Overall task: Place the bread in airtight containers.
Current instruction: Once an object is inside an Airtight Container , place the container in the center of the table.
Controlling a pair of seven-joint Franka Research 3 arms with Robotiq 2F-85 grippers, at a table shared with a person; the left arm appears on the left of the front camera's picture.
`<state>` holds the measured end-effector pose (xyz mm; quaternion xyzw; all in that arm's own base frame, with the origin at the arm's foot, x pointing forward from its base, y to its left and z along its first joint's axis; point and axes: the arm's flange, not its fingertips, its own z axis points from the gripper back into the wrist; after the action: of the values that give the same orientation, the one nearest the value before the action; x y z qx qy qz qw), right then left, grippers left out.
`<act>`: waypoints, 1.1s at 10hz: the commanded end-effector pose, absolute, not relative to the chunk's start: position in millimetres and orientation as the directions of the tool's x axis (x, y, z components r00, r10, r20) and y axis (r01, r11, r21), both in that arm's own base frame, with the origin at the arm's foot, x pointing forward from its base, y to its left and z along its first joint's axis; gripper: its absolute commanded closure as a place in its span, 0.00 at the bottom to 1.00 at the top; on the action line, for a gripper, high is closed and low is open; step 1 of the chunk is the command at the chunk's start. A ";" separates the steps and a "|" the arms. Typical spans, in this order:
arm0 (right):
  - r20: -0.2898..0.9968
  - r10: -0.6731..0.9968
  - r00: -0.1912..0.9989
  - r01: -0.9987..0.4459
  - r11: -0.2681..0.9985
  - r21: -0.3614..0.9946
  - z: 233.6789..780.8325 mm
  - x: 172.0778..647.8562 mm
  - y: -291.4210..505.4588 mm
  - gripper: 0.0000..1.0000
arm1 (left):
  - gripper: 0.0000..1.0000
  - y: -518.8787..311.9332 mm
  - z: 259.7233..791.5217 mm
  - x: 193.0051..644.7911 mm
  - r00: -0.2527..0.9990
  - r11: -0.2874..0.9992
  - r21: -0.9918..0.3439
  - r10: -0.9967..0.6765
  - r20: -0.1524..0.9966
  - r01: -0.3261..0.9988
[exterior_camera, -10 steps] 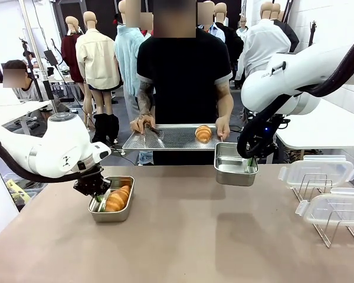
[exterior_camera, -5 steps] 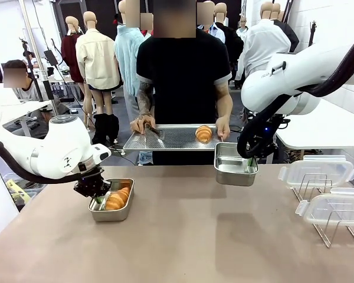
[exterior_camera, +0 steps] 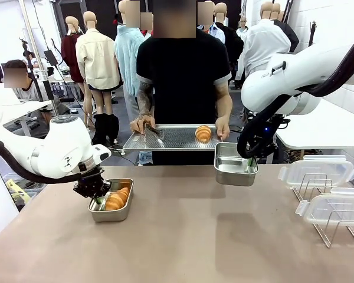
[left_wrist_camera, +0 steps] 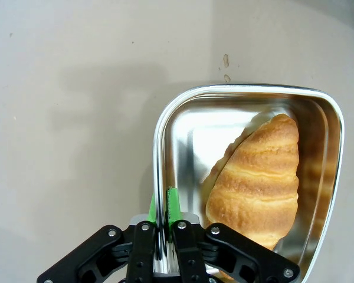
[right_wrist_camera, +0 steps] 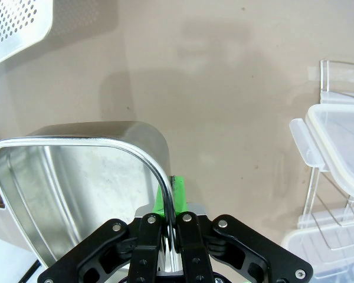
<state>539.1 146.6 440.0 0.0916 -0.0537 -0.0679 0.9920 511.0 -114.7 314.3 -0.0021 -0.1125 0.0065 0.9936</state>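
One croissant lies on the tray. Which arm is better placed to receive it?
Right. Its fingers grip the empty tin near the person's tray; the left tin already holds a croissant.

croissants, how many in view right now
2. One croissant lies in the steel tin whose rim the left gripper pinches; the other croissant sits on the perforated tray that the person holds.

Fingers (right_wrist_camera: pixel 179 188) of the right gripper (right_wrist_camera: pixel 169 197) clamp the rim of a seemingly empty tin (right_wrist_camera: pixel 65 177); lids (right_wrist_camera: pixel 336 153) beside.
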 end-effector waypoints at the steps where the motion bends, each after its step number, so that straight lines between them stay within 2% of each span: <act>1: 0.099 -0.133 0.986 0.112 0.975 0.191 441.7 537.9 145.8 1.00 | 0.62 -115.5 314.2 515.8 0.981 1.000 -0.017 0.029 0.192 -0.026; 4: 0.099 -0.133 0.986 0.112 0.975 0.191 441.7 537.9 145.8 1.00 | 0.02 -114.5 333.1 510.9 0.979 1.000 -0.007 0.010 0.203 -0.009; 9: 0.099 -0.133 0.986 0.112 0.975 0.191 441.7 537.9 145.8 1.00 | 0.00 -90.7 404.3 497.7 0.958 0.997 0.066 -0.059 0.281 0.042; 11: 0.099 -0.133 0.986 0.112 0.975 0.191 441.7 537.9 145.8 1.00 | 0.00 -58.4 438.7 495.3 0.948 0.999 0.041 -0.038 0.315 0.026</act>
<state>539.1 146.6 440.2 0.0917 -0.0539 -0.0679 0.9920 498.3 -77.5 429.0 0.0179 -0.1572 -0.0175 0.9872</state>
